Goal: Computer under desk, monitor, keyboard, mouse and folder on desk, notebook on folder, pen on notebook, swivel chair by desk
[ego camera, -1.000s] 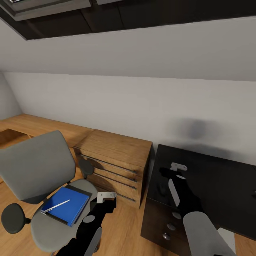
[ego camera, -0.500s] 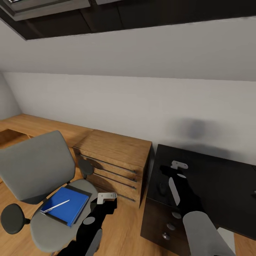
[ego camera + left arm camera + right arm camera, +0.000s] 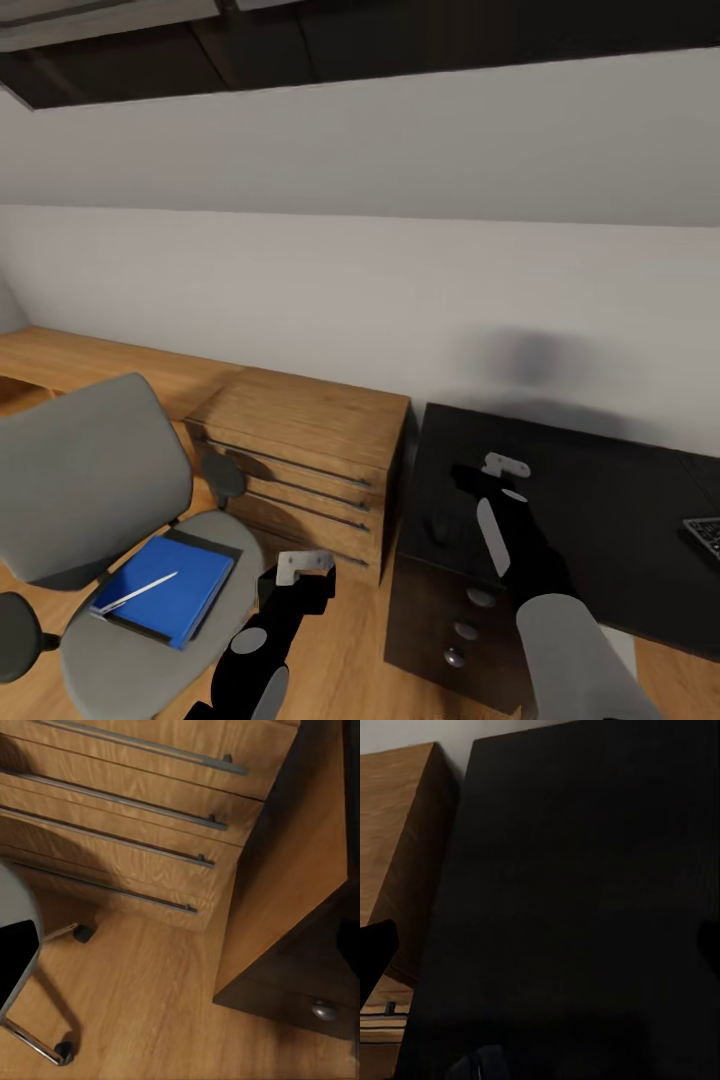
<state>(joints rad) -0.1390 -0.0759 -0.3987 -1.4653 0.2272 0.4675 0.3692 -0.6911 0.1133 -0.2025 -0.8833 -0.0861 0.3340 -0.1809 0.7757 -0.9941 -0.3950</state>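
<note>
Bright blue against grey padding: the folder [image 3: 165, 590] lies flat on the seat of the swivel chair [image 3: 85, 480], a dark notebook edge showing under it and the thin pen [image 3: 135, 592] resting across its cover. To the right stands the light-wood drawer cabinet [image 3: 300, 455], and past it the glossy black desk [image 3: 600, 500], with a corner of the keyboard [image 3: 705, 535] at its far right edge.

To my eye the job in hand is turning right, toward the desk and keyboard. Fetching the folder would go best if the left arm came down from above the near edge of the seat and lifted the stack level, since the loose pen could roll off at any tilt.

The left gripper [image 3: 303, 566] hangs low over the floor just beside the seat's right edge, pointing toward the cabinet's bottom drawers. The right gripper [image 3: 505, 465] is stretched forward over the desk's left end. Whether either pair of jaws is apart or together, I cannot tell from here.
</note>
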